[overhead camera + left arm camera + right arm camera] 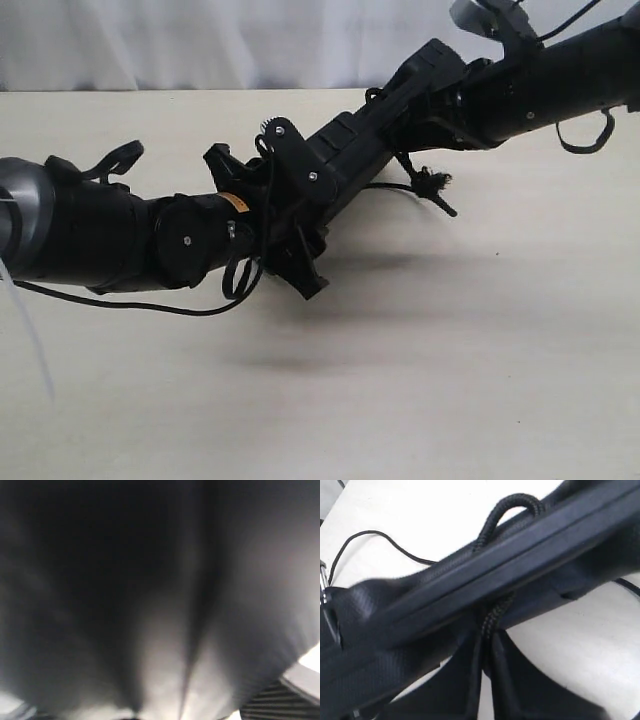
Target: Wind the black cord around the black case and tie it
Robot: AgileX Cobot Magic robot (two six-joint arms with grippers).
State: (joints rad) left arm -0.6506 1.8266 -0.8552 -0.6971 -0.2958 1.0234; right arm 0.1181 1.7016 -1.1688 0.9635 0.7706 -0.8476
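Note:
The black case [350,150] hangs tilted above the table, held between both arms. My left gripper [295,215] grips the case's lower end with a finger on either side. In the left wrist view the case [150,605] fills the frame as a dark blur and hides the fingers. The black cord [492,522] loops over the case's edge [520,555] and runs down into my right gripper [487,632], which is shut on it just under the case. In the exterior view the right gripper [405,140] is at the case's upper end, and the cord's frayed knot [430,183] dangles beside it.
The light wooden table [480,380] lies below, with the case's shadow on it. A thin smooth robot cable [150,303] droops under the left arm, and another cable [380,537] trails over the table. A white curtain [200,40] closes the back.

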